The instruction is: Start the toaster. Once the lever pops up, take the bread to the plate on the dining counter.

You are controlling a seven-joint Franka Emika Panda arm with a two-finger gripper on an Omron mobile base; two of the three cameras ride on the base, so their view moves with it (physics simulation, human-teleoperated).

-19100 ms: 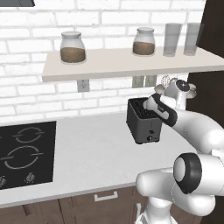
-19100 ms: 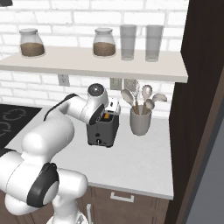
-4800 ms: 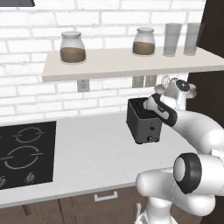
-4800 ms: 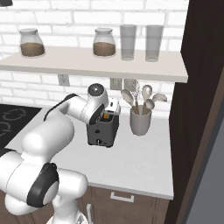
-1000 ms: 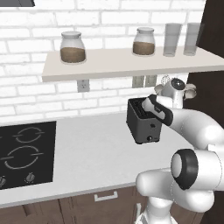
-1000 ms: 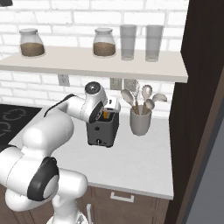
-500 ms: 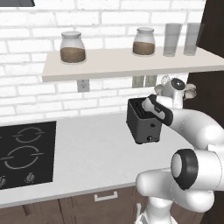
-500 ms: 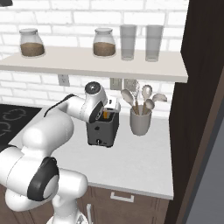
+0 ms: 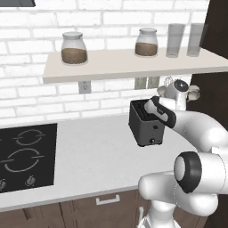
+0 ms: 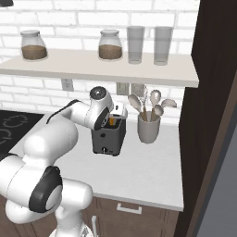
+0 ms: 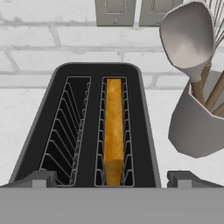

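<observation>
Hovering directly above the small boxy dark grey toaster point(image 11: 85, 127), our two-finger gripper point(image 11: 112, 177) looks down at a forward slant into its two wire-lined slots. The square slice of golden-crusted bread point(image 11: 113, 129) stands on edge in the right-hand slot of the hand view, its top edge showing at the slot mouth, while the other slot is bare. We keep the fingers spread wide and holding nothing, one dark tip low on each side of the toaster top, which we judge puts the jaws astride the slice so they could drop and close on its faces.

From the left base view the hand sits over the toaster's point(image 9: 145, 127) far top edge, with the forearm reaching across from the right. From the right base view the wrist hangs just over the toaster point(image 10: 109, 136), and a sliver of orange bread point(image 10: 112, 121) peeps out beside it. A grey utensil crock with wooden-handled spoons point(image 10: 149, 121) stands just beside the toaster, so we must stay clear of it when lifting.

Compared with the pictures from some seconds back, our wrist has risen slightly and turned above the toaster. The toaster, the crock and the shelf jars have not moved. We judge the toasting is done and the grasp comes next.
</observation>
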